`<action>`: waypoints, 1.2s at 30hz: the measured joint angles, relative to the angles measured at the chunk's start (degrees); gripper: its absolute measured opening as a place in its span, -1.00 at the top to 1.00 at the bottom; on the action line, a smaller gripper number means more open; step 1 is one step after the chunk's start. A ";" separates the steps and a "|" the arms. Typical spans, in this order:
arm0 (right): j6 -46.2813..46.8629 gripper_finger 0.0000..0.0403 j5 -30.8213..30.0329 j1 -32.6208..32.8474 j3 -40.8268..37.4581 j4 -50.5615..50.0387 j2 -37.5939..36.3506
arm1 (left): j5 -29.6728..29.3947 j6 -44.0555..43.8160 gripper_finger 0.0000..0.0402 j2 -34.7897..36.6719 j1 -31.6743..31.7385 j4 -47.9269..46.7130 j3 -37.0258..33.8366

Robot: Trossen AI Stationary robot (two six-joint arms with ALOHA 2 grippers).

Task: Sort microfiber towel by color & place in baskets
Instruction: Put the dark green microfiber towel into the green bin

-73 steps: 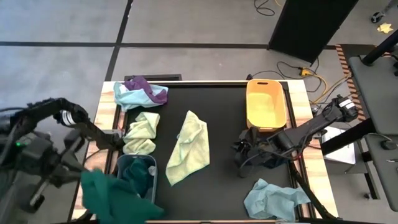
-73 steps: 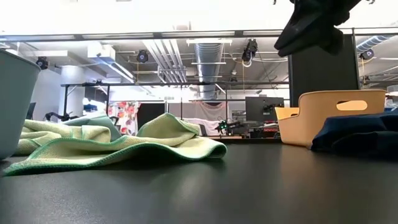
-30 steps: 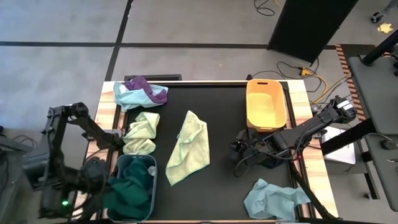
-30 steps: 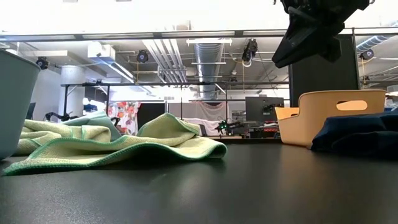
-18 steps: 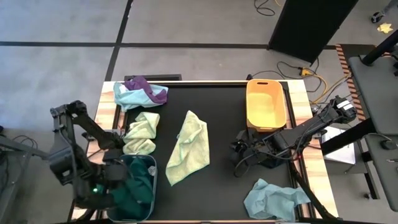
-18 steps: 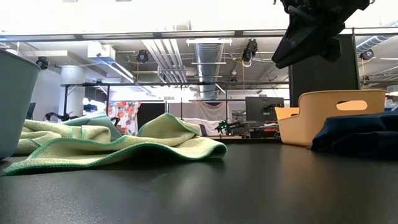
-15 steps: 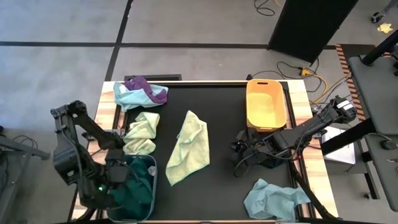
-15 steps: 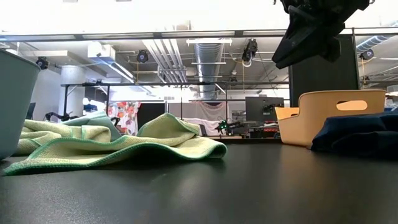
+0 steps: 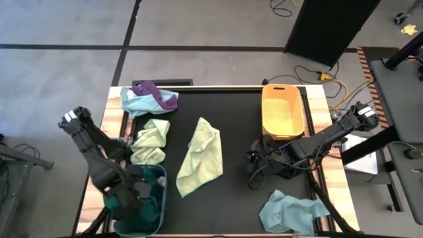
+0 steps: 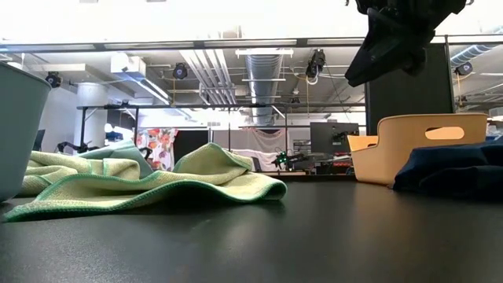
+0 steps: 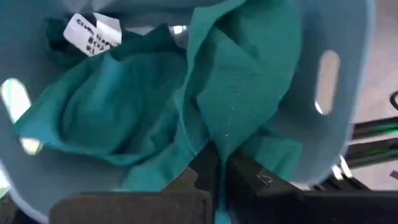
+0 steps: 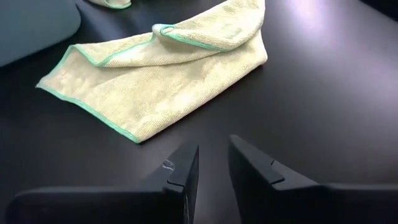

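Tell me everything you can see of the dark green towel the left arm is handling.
The dark green towel is soft, crumpled microfiber in deep teal, lying bunched inside the pale blue basket at the table's front left corner. A white tag with writing sits at one edge. One fold rises to the left end effector, whose fingers are shut on it. In the high view it is mostly hidden under the arm.

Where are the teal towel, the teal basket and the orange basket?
teal towel [image 11: 205, 93]: left wrist view, on its raised centre fold.
teal basket [image 11: 348, 81]: left wrist view, on the inner side wall by the handle slot.
orange basket [image 9: 283, 116]: high view, on its bare floor.
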State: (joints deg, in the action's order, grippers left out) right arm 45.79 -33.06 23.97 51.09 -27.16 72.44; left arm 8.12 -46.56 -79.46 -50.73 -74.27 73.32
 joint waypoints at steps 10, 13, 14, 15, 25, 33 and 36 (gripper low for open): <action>-3.34 0.57 -0.03 0.00 0.00 0.01 0.00 | 1.44 1.06 1.00 -0.67 6.17 12.02 -9.25; -3.94 0.50 -0.02 0.00 0.00 0.01 -0.02 | 1.36 1.08 1.00 -1.08 7.36 12.51 -11.28; -4.05 0.47 -0.04 0.00 0.00 0.01 -0.02 | 1.35 1.08 1.00 -1.12 7.56 12.66 -12.13; -4.05 0.45 -0.04 0.00 0.00 0.01 -0.02 | 1.16 1.09 1.00 -1.16 7.74 12.90 -12.93; -4.60 0.26 -0.04 0.00 0.00 -0.08 -0.02 | 10.70 -3.26 1.00 -1.18 7.99 34.48 -21.22; -6.04 0.15 -0.07 0.00 0.00 -2.07 -0.07 | 7.71 -10.88 1.00 -1.42 8.03 60.70 -28.04; -6.04 0.12 -0.09 0.00 0.00 -2.95 -0.07 | 6.36 -14.15 1.00 -1.48 8.12 59.86 -30.22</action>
State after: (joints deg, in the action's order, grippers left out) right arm 39.75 -33.15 23.97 51.09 -30.12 72.38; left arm 14.48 -60.71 -80.94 -42.61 -14.41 43.10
